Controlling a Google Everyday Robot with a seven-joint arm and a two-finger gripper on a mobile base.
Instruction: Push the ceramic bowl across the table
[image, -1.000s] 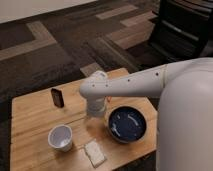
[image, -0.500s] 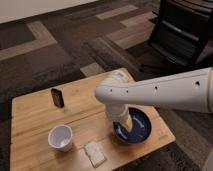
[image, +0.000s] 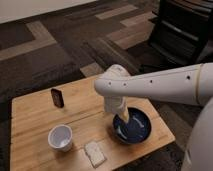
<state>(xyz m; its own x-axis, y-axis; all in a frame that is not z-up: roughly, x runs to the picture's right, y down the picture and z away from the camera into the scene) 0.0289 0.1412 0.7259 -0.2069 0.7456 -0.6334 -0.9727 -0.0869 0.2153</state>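
— Where is the ceramic bowl (image: 141, 129)?

— It stands upright on the table (image: 35, 117), in the right near part of the wooden top, close to the right edge and to the near edge. Its dark blue inside is glossy.

— And the gripper (image: 123, 118)?

— It points down towards the bowl, at the left inner side. I am not sure whether it is in contact with the bowl there. Whether the gripper is open or closed, I cannot tell.

— From where does the arm (image: 155, 85) come?

— The white arm comes from the right side of the view, passes above the table and bends down over the left part of the bowl.

— What else is on the table?

— A white cup (image: 60, 137) stands upright to the left of the bowl, well apart from it, near the near edge. A pale flat piece (image: 94, 153) lies at the near edge, between the cup and the bowl. A small dark block (image: 57, 97) stands upright further back, on the left side.

— And around the table?

— A dark carpet (image: 55, 55) with lighter strips, and black furniture (image: 185, 30) at the top right.
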